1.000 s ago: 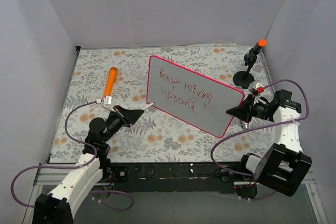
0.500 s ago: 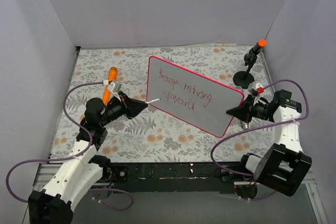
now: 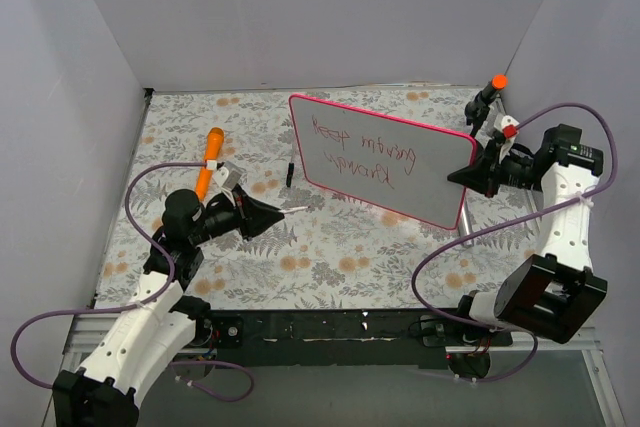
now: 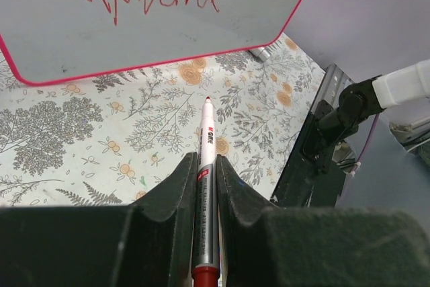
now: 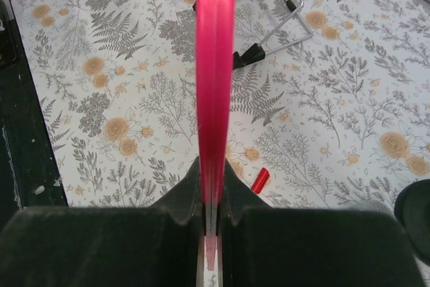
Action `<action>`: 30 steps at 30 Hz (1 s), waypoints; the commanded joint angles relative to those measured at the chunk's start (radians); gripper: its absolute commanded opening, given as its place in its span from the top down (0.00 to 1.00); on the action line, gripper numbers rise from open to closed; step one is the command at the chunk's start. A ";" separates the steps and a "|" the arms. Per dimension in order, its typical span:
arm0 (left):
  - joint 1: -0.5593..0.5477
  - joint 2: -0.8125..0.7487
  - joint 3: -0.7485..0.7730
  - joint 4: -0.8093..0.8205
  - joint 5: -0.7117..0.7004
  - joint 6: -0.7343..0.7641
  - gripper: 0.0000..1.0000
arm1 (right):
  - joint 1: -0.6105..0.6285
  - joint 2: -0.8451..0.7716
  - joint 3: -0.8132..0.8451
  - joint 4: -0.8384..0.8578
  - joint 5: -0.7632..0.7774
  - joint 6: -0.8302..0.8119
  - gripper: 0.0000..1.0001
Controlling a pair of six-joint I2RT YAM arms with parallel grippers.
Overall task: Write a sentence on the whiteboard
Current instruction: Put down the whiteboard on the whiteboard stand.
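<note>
The flowered tabletop [image 3: 330, 257] lies under everything. Above its far right part stands the whiteboard [image 3: 440, 185], tilted up with its face toward the camera overhead. My right jaws [image 5: 213, 186] are clamped on the pink frame at its right edge. From here I cannot tell whether its black feet [image 5: 250, 55] bear on the cloth or hang just clear.

The sentence [image 3: 365, 157] sits on the board in two red lines, and to my eye it reads as finished. So I take the step in hand to be holding or setting the board so the words show.

To do that well, I think the right grip should hold firm on the frame alone, off the white face, and any lowering should bring both feet down level.

My left jaws [image 4: 207, 166] are closed on the marker [image 4: 207, 136], its bare red tip pointing at the board's lower edge but apart from it. Wet ink would smear or streak, so that tip is best kept back.

The red cap [image 5: 259, 179] lies loose on the cloth beneath the board, and the feet ought to land clear of it.
</note>
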 commanded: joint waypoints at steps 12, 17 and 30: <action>0.006 -0.061 -0.023 0.006 0.020 0.014 1.00 | 0.173 -0.080 0.213 0.395 -0.182 0.510 0.99; 0.006 -0.064 -0.021 0.009 0.020 0.019 1.00 | 0.191 -0.202 0.029 0.952 -0.162 1.076 0.99; 0.006 -0.078 -0.026 0.018 0.021 0.014 1.00 | 0.227 -0.211 -0.034 1.059 0.001 1.292 0.99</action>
